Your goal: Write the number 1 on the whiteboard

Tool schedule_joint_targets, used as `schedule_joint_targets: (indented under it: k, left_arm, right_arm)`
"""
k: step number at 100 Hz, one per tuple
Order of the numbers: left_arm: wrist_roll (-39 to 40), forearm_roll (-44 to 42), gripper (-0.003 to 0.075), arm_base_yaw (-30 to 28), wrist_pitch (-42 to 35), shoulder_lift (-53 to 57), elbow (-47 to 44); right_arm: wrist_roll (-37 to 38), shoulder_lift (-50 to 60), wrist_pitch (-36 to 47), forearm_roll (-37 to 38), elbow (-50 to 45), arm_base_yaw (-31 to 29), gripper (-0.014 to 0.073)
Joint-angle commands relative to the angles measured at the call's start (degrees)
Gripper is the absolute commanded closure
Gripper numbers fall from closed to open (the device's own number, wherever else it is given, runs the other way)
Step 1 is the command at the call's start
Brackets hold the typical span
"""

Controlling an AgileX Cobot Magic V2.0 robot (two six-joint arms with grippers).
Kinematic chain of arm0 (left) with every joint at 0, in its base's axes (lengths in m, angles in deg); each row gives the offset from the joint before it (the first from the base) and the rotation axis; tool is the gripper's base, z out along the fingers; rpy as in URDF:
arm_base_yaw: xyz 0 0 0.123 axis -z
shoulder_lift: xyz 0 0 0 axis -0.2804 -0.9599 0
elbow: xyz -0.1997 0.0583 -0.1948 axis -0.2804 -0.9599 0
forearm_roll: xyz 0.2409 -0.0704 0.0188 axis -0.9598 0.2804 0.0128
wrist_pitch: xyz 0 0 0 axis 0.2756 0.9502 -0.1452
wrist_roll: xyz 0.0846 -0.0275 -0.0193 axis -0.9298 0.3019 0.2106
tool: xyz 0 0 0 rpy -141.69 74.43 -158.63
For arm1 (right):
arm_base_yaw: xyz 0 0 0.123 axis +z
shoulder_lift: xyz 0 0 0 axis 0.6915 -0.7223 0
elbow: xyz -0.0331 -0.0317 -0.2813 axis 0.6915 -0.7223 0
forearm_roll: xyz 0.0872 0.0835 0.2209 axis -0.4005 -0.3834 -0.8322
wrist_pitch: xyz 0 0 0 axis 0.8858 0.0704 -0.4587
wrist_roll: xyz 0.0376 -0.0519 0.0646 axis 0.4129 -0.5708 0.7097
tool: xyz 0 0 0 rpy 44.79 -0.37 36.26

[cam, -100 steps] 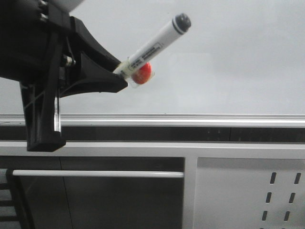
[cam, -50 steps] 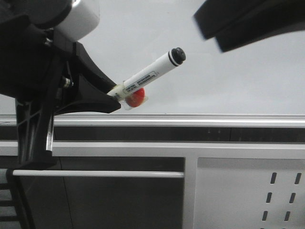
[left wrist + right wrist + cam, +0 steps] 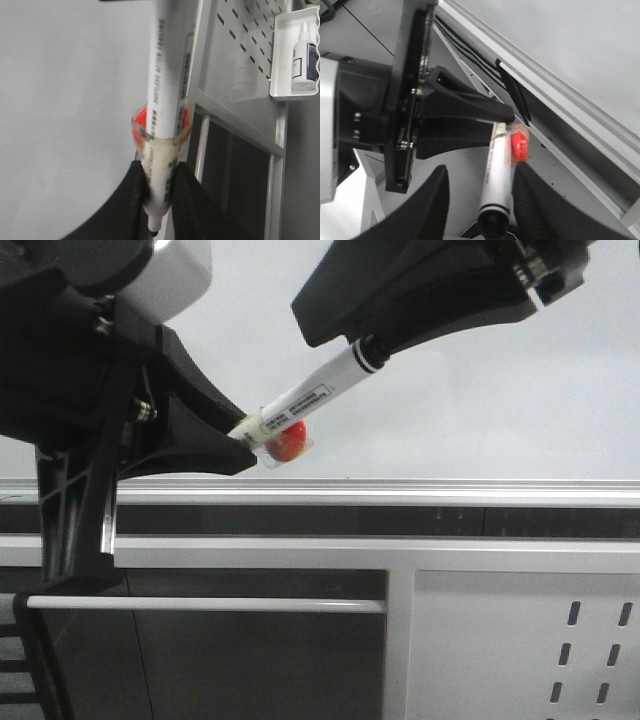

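Note:
My left gripper (image 3: 248,445) (image 3: 159,175) is shut on the lower end of a white marker pen (image 3: 305,398) (image 3: 162,100). The pen slants up to the right in front of the whiteboard (image 3: 500,390) (image 3: 65,100). A red piece (image 3: 288,443) is taped to the pen's barrel. My right gripper (image 3: 345,340) (image 3: 480,195) is open and straddles the pen's black cap end (image 3: 492,220). One finger sits close beside the barrel, the other stands well apart. The whiteboard's silver rail (image 3: 400,490) runs below. The number 1 is out of view.
Below the rail stands a white perforated metal panel (image 3: 520,640), with a horizontal white bar (image 3: 200,604) to its left. In the left wrist view a white tray (image 3: 280,60) on the panel holds a small spray bottle (image 3: 303,57).
My right gripper has come in from the upper right and down to the pen's cap end. The left gripper, holding the pen, dropped slightly and now holds still.

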Motion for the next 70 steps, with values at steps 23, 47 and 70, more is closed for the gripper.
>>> schedule_joint_targets:
  k: [23, 47, 70]
  left_arm:
    - [0.2, 0.7, 0.0738, 0.3, -6.5, 1.1, 1.9]
    - [0.2, 0.7, 0.0738, 0.3, -7.6, 1.1, 1.9]
    - [0.2, 1.5, 0.0736, 0.3, -10.9, 1.1, 1.9]
  right_arm:
    - [-0.7, -1.2, 1.7, -1.9, 2.3, 0.0, 0.0321]
    - [-0.7, -1.8, 1.8, -2.0, 2.3, 0.0, 0.0327]
    - [-0.1, -2.1, 0.6, -2.6, 2.3, 0.0, 0.0665]
